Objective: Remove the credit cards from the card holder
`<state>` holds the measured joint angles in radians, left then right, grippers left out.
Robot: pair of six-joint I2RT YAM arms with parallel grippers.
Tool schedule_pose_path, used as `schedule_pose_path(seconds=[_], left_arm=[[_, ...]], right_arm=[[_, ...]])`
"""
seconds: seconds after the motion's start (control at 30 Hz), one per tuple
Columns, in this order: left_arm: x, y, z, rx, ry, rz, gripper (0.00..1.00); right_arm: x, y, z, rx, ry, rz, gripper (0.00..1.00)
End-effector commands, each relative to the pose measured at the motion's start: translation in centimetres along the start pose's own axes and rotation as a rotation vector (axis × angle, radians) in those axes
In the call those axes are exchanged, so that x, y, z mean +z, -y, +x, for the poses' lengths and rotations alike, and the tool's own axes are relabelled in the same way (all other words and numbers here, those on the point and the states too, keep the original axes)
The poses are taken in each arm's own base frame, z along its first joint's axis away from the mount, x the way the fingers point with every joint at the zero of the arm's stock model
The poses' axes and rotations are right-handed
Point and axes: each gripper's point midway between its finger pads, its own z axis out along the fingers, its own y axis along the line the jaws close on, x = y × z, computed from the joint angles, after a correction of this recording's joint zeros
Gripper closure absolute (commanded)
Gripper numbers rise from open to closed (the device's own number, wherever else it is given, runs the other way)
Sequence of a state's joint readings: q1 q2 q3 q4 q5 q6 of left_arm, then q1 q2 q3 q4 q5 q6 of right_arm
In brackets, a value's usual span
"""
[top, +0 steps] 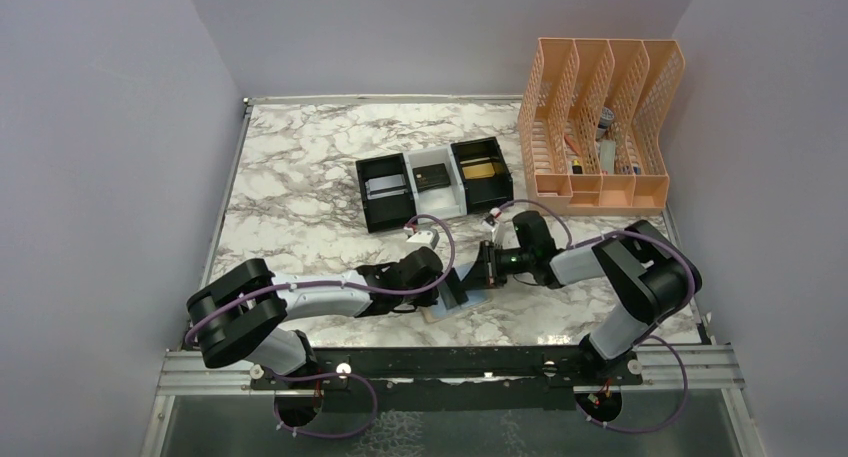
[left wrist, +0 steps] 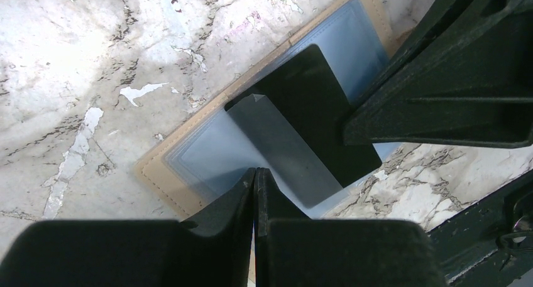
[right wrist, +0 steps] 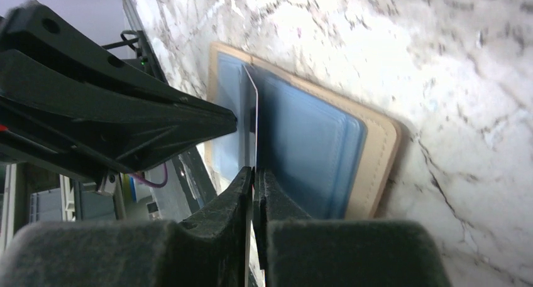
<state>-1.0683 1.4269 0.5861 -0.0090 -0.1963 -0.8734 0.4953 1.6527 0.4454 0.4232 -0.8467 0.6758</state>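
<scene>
The tan card holder (top: pixel 470 304) lies open on the marble near the front, between my two grippers. Its bluish pockets show in the left wrist view (left wrist: pixel 207 152) and the right wrist view (right wrist: pixel 314 142). My right gripper (right wrist: pixel 254 171) is shut on a dark card (right wrist: pixel 251 111), which stands on edge partly out of a pocket; its black face shows in the left wrist view (left wrist: pixel 314 108). My left gripper (left wrist: pixel 254 172) is shut and empty, its tip down on the holder's left panel, close beside the card. In the top view the left gripper (top: pixel 447 282) and right gripper (top: pixel 484 267) nearly meet.
Three small bins stand behind the holder: a black one (top: pixel 385 192) with a silvery card, a white one (top: pixel 432 180) with a dark card, a black one (top: pixel 481 172) with a gold card. A peach mesh file organizer (top: pixel 600 117) stands at the back right.
</scene>
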Motion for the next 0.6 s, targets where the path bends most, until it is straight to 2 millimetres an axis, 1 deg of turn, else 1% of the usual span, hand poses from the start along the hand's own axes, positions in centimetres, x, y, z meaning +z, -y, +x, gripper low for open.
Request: schedule_pose_path(seconds=[0.0, 0.1, 0.27, 0.4, 0.57], left_arm=[[-0.3, -4.0, 3.7, 0.054, -0.111, -0.125, 0.93], [-0.3, -3.6, 3.5, 0.053, -0.104, -0.107, 0.93], [-0.2, -3.6, 3.6, 0.063, -0.11, -0.106, 0.93], [-0.2, -3.8, 3.7, 0.057, -0.113, -0.112, 0.93], [-0.4, -3.8, 3.7, 0.054, -0.108, -0.108, 0.94]], right_arm=[[-0.1, 0.1, 0.9, 0.015, -0.004, -0.027, 0.9], [0.3, -0.1, 0.5, 0.013, -0.007, -0.035, 0.85], [1.0, -0.6, -0.4, -0.008, -0.01, -0.033, 0.77], [1.6, -0.3, -0.5, 0.002, -0.022, -0.026, 0.76], [2.2, -0.2, 0.1, 0.004, -0.052, -0.034, 0.77]])
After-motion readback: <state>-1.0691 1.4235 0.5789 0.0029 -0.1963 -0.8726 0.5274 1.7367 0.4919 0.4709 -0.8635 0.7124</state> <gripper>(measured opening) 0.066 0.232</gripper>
